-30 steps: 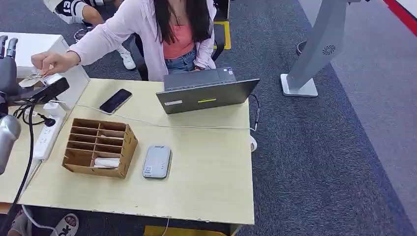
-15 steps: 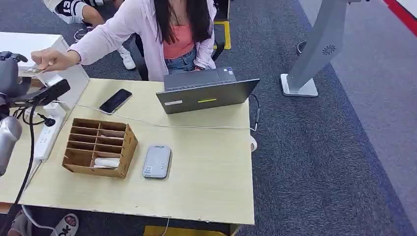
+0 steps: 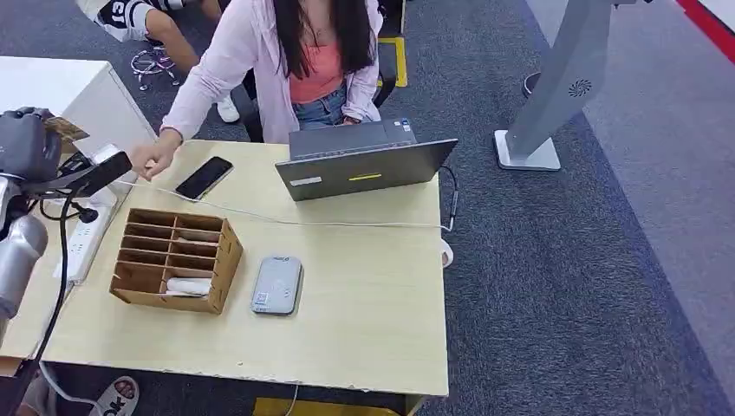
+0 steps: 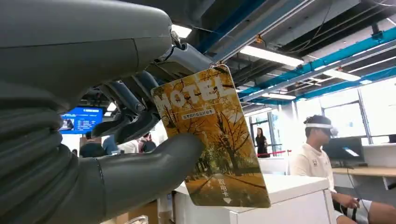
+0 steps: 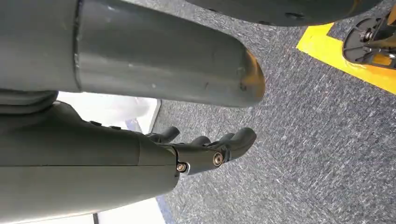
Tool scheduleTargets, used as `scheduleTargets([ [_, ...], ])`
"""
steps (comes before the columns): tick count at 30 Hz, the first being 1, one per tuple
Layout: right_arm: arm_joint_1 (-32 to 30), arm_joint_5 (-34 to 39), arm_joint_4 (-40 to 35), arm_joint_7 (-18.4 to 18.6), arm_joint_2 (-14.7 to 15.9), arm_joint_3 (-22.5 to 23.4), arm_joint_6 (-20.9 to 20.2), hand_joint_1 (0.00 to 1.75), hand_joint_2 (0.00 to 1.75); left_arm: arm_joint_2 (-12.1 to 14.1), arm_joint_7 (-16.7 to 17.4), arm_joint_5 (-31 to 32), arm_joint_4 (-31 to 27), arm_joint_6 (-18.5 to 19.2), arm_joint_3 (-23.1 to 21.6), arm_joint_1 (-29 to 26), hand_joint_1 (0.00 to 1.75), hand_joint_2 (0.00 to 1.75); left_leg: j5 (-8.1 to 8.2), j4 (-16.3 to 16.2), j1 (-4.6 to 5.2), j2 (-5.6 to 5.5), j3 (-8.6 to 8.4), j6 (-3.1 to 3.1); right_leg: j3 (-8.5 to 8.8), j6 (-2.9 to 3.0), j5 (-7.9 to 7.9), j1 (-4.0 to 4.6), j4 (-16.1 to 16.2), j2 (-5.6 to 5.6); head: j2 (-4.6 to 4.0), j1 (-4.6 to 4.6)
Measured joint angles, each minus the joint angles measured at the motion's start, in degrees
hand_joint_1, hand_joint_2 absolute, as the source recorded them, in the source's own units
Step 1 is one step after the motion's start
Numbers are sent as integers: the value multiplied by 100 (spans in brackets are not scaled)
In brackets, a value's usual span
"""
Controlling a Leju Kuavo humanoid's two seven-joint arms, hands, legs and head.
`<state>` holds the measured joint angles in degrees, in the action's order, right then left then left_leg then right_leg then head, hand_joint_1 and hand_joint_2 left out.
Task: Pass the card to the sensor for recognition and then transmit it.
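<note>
My left hand (image 3: 28, 143) is raised at the far left, beside the table, and holds a card (image 3: 66, 128). In the left wrist view the card (image 4: 212, 140) is yellow with autumn trees and the word HOTEL, pinched between my thumb (image 4: 154, 163) and the darker fingers (image 4: 133, 112). The sensor, a flat grey card reader (image 3: 277, 284), lies on the wooden table (image 3: 364, 295) well to the right of that hand. My right hand (image 5: 205, 149) hangs over grey carpet, fingers loosely apart, holding nothing.
A wooden compartment box (image 3: 178, 258) stands left of the reader. A phone (image 3: 204, 177), an open laptop (image 3: 364, 160) and a white cable lie farther back. A power strip (image 3: 82, 238) sits at the left edge. A seated person rests a hand (image 3: 156, 160) near the phone.
The person put the card into my left hand and drew their hand back down to the table near the phone. My left hand has closed on the card.
</note>
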<state>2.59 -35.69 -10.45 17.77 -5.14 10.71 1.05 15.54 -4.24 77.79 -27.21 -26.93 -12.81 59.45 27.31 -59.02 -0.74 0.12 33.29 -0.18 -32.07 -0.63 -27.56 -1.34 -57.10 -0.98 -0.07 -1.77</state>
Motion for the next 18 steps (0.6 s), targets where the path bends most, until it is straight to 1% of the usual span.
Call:
scheduleTargets([
  [3,0,-39,0,-7,0,24,2,0,0,-9,-138,-63,-7,-37,0,-54,175,175,0,0,0,-1,-1,0,-1,0,0,0,0,1,0,0],
  [5,0,-55,0,-7,0,50,9,0,0,-68,-264,-133,-86,-129,0,-170,175,175,0,0,1,-3,-1,0,-1,0,0,-1,1,4,0,0],
  [7,2,-81,0,-7,0,112,17,0,0,-239,-435,-210,-335,-208,0,-365,175,175,0,-1,3,-8,0,0,0,-1,-1,-3,3,9,0,0],
  [10,2,-90,0,-4,0,181,35,0,0,-503,-338,-203,-862,-177,-72,-730,175,175,-2,-1,4,-18,5,3,3,-2,-1,-4,6,21,0,-4],
  [14,-2,-90,0,-7,-2,280,74,0,0,-818,-402,-306,-1540,46,-317,-1111,175,175,-1,-4,9,-15,8,4,-1,-4,0,-9,7,19,0,-7],
  [16,-1,-107,0,-7,-2,321,103,0,0,-977,-332,-345,-1952,243,-532,-1293,175,175,-1,-4,9,-19,10,4,-1,-4,0,-9,8,21,0,-9],
  [18,3,-120,0,-7,-2,361,111,0,0,-1089,-273,-376,-2272,352,-746,-1433,175,175,0,-4,8,-21,11,5,-1,-5,0,-8,7,22,0,-7],
])
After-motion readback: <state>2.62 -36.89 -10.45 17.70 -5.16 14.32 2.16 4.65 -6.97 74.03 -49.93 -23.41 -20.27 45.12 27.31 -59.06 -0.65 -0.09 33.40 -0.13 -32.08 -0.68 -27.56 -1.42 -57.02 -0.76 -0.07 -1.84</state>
